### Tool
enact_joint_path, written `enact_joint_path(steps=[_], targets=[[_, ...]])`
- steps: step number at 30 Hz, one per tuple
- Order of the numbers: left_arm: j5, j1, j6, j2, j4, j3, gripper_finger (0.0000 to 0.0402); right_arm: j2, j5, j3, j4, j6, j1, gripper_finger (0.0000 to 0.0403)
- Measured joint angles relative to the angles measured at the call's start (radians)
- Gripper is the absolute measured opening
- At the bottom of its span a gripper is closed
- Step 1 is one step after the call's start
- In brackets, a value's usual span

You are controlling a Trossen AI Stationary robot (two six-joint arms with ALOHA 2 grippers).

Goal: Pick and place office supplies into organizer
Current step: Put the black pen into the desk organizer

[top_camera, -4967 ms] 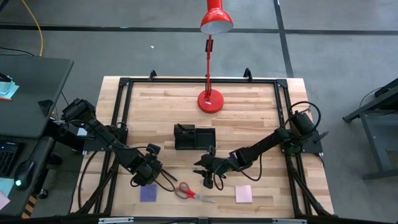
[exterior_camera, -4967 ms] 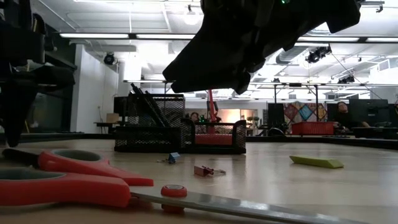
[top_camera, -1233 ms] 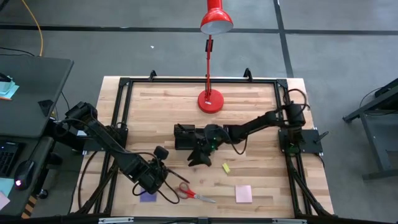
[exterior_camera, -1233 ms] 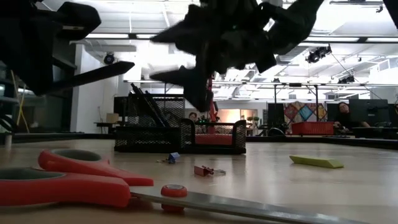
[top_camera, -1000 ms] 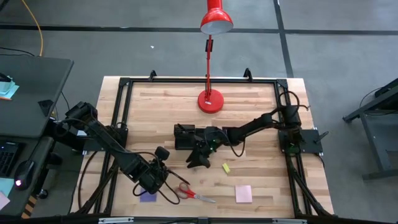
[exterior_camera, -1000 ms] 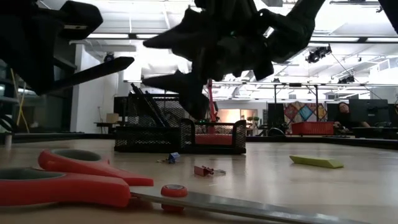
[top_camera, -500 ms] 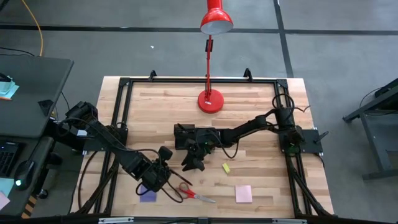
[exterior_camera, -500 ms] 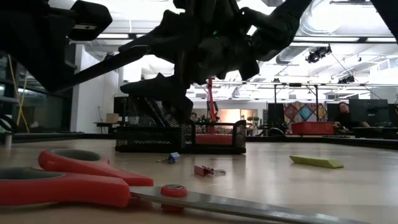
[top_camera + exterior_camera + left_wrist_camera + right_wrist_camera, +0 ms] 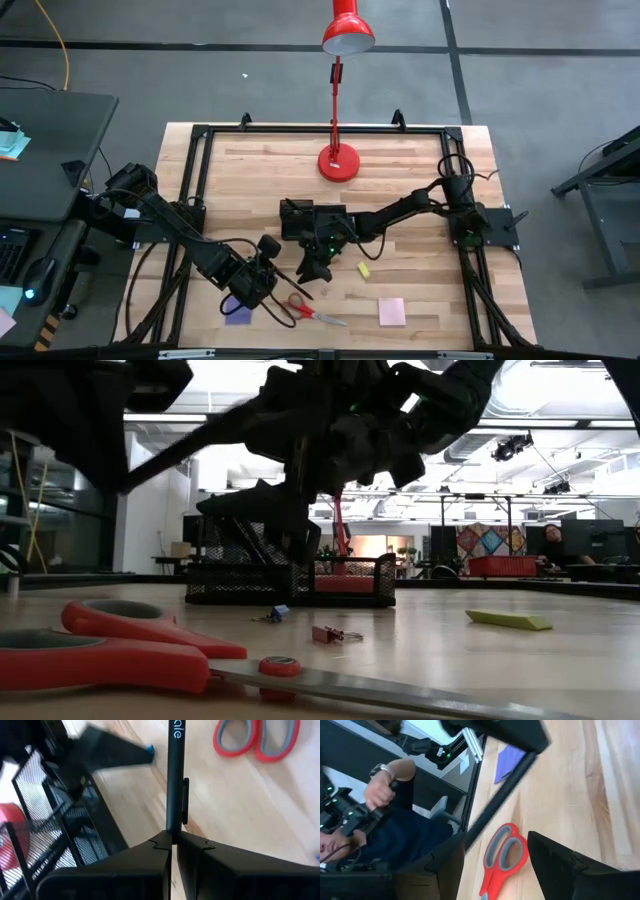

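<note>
Left claw [image 9: 270,281]: pressed tight on a thin black pen [image 9: 175,775], up off the counter [image 9: 400,165], between the purple pad [image 9: 238,314] and the organizer [image 9: 312,220].
Right claw [image 9: 312,268]: fingers spread wide, gripping nothing, hovering just in front of the organizer.
Scissors [image 9: 305,308]: red handles, flat near the front edge.
Pink pad [image 9: 391,311]: front right.
Yellow block [image 9: 364,270]: just beside the right claw.

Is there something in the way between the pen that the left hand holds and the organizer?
Yes. The open right hand hangs between the pen, clamped in the left hand, and the organizer.
</note>
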Motion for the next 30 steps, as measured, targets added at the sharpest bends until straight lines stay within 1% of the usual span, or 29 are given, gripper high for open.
enact_joint_path(steps=[4,8,16,19,23,30], targets=[[-0.003,0.013,0.033,0.000,0.005,0.030,0.0000,0.000,0.000,0.000,0.007,0.001,0.000,0.0209],[0.029,0.031,0.047,0.000,-0.003,0.054,0.0000,0.000,0.000,0.000,0.010,0.001,0.000,0.0209],[0.098,0.045,0.063,0.000,0.008,0.056,0.0000,0.000,-0.012,0.000,0.008,0.004,0.000,0.0209],[0.102,0.046,0.062,0.000,0.008,0.056,0.0000,0.000,-0.019,0.000,0.008,0.013,-0.004,0.0209],[0.163,0.045,0.063,0.000,0.015,0.056,0.0000,0.000,-0.019,0.000,0.008,0.027,-0.011,0.0209],[0.211,0.046,0.063,0.003,0.036,0.056,0.0000,0.000,-0.010,0.000,0.003,0.028,-0.023,0.0209]])
